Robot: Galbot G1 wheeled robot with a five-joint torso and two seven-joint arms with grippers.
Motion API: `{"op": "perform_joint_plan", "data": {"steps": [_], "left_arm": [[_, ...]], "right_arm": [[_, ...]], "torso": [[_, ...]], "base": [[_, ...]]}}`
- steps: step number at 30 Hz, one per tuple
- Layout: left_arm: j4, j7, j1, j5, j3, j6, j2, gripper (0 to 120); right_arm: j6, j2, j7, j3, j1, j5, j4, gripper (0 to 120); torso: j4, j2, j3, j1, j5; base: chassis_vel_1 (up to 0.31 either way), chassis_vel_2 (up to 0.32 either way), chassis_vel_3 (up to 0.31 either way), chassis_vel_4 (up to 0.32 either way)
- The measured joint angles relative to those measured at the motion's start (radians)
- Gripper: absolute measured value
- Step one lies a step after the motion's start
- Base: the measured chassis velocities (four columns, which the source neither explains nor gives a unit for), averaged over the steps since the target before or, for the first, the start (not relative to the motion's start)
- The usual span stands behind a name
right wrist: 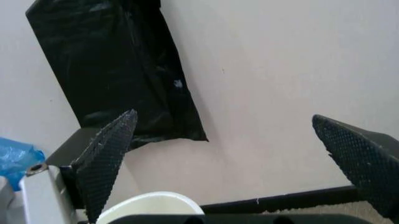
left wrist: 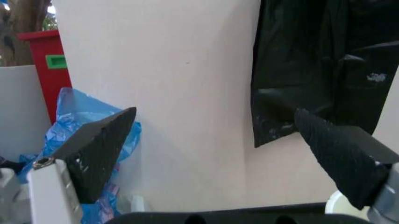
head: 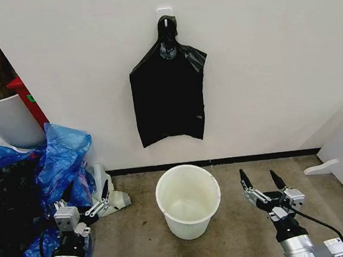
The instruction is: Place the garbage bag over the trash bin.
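Garbage bag (head: 169, 92): black, hanging flat from a hook (head: 164, 12) high on the white wall, directly above the bin.
Trash bin (head: 189, 200): cream-white, upright on the floor near the wall's black skirting, nothing inside.
Left hand (head: 85, 195): low, left of the bin, fingers spread, holding nothing.
Right hand (head: 261, 179): low, right of the bin, fingers spread, holding nothing.
Blue plastic bags (head: 62, 157): heaped at the floor's left side, below a white plant pot (head: 9, 120).

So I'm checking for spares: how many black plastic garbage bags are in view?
At least 2: the thin black plastic garbage bag hangs from a white wall hook, above the round cream-white plastic trash bin, and more black plastic lies in the heap at the left. More may be hidden in the blue plastic bags.
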Motion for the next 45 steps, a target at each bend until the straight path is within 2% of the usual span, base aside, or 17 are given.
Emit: {"op": "perform_joint_plan", "data": {"steps": [45], "left_arm": [[0.034,-0.009,-0.036,-0.037,0.003,-0.004,0.023,100]], "right_arm": [[-0.010,0.000,0.005,-0.032,0.022,-0.051,-0.037,100]], "torso": [[0.0000,0.000,0.000,0.000,0.0001]], "base": [[0.000,0.000,0.000,0.000]]}}
